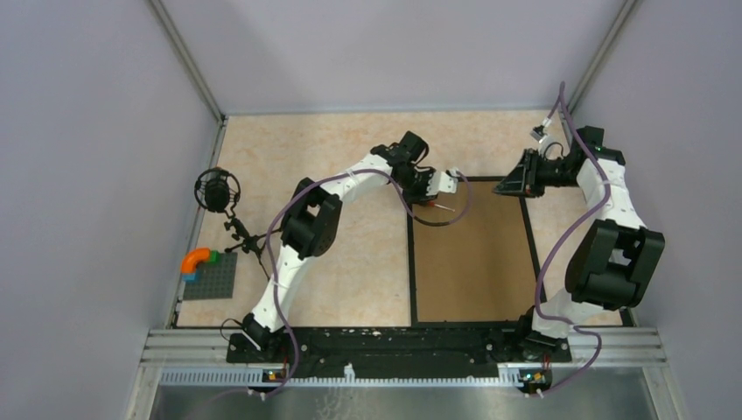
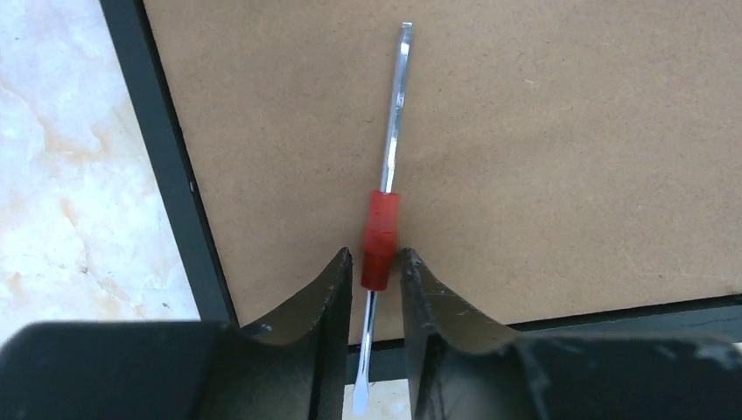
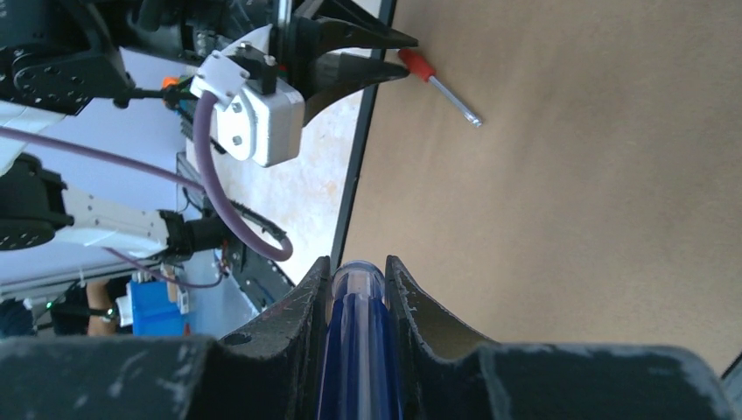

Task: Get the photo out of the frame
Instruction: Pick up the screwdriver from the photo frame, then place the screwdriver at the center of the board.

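The frame [image 1: 410, 262] lies face down on the table, its brown board back [image 1: 472, 262] facing up; the photo is hidden under that board. A small double-ended screwdriver with a red sleeve [image 2: 381, 236] rests on the board near the frame's far left corner. My left gripper [image 2: 374, 255] straddles the sleeve, its fingers [image 2: 328, 289] very close on either side with slim gaps still showing. My right gripper [image 3: 357, 262] hovers at the frame's far right corner [image 1: 525, 188], shut on a clear, blue-striped screwdriver handle [image 3: 357, 350].
A black round microphone on a stand [image 1: 217, 190] stands at the left wall. Beside it lies a grey baseplate [image 1: 210, 278] with an orange and blue piece [image 1: 197, 258]. Grey walls close in the table on three sides, and a metal rail [image 1: 402, 346] runs along the near edge.
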Controlling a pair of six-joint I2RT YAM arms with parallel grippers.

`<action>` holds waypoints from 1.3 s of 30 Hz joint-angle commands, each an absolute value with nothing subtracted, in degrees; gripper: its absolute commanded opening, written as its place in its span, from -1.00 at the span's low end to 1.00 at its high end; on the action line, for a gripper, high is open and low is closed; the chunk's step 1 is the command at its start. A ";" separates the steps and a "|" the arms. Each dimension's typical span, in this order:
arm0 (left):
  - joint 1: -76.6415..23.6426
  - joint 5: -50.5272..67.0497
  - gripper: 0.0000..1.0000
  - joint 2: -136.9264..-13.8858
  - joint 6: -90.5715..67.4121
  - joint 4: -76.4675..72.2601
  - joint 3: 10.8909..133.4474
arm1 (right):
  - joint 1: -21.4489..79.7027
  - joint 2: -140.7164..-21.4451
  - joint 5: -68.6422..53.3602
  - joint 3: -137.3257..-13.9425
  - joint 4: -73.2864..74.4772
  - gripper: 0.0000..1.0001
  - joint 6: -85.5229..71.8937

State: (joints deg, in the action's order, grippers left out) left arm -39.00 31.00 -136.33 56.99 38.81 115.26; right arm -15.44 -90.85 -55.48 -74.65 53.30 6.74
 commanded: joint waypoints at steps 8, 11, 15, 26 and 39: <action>-39.72 31.27 -1.00 -135.33 56.57 47.18 115.98 | -15.94 -92.26 -64.85 -76.21 55.35 -1.00 10.33; -39.28 33.92 -1.00 -131.45 50.86 47.34 115.17 | -15.87 -92.47 -67.43 -75.99 54.66 -1.00 9.09; -38.03 41.01 -1.00 -123.74 44.97 47.33 110.49 | -15.72 -92.95 -72.09 -74.87 52.82 -1.00 6.15; -35.32 56.79 -1.00 -108.38 30.69 49.62 104.85 | -8.12 -87.23 -78.56 -64.42 46.03 -1.00 -3.84; -36.06 59.74 -1.00 -107.18 25.64 49.74 102.37 | -7.60 -85.44 -81.71 -60.07 34.04 -1.00 -19.16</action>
